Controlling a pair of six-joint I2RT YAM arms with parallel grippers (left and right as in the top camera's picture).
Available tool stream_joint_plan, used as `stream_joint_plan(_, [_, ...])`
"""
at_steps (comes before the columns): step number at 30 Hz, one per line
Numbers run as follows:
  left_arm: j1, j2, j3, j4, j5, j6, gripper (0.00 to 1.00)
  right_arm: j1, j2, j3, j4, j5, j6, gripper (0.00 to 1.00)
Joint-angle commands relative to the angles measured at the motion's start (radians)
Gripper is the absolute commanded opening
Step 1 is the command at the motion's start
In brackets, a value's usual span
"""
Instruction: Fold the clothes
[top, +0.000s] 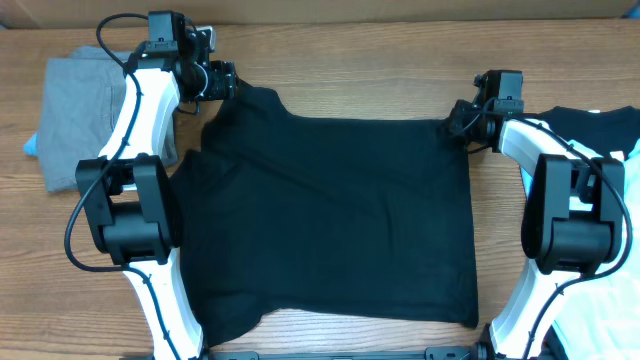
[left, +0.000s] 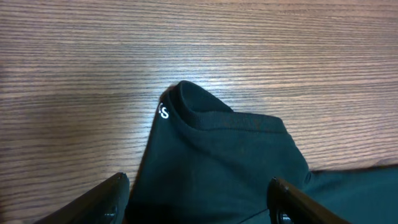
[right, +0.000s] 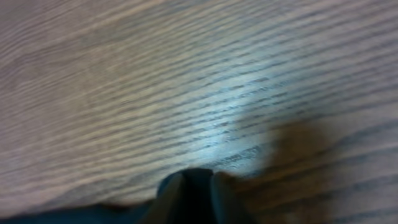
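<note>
A small white mark (left: 163, 112), reading like an "S", is showing on the sleeve edge of the plain black short-sleeved fabric T-shirt (top: 340, 220); nothing more is legible. The shirt is lying flat mid-way on the brown wooden table (top: 380, 70), its long axis running from arm to arm and its straight hem facing the right arm. The left gripper (top: 222, 82) is reaching over the far sleeve, fingers (left: 99, 199) part open above it. The right gripper (top: 462, 120) is pinching the far hem corner, in a blurred view. A folded grey garment (top: 80, 110) is sitting at the left.
</note>
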Motion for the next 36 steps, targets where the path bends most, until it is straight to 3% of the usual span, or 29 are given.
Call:
stream_joint_plan(1, [-0.008, -0.038, 0.023, -0.003, 0.014, 0.026, 0.74, -0.008, 0.016, 0.005, -0.013, -0.001, 0.006, 0.06])
stream_joint_plan(12, [-0.009, -0.038, 0.023, 0.053, 0.010, 0.043, 0.75, -0.012, -0.115, 0.076, -0.227, 0.079, 0.074, 0.04])
stream_joint_plan(17, [-0.008, -0.028, 0.023, 0.131, 0.007, 0.048, 0.69, -0.012, -0.175, 0.077, -0.310, 0.095, 0.101, 0.04])
stream_joint_plan(36, [-0.046, 0.198, 0.023, 0.336, 0.010, 0.040, 0.68, -0.012, -0.205, 0.077, -0.365, 0.093, 0.100, 0.04])
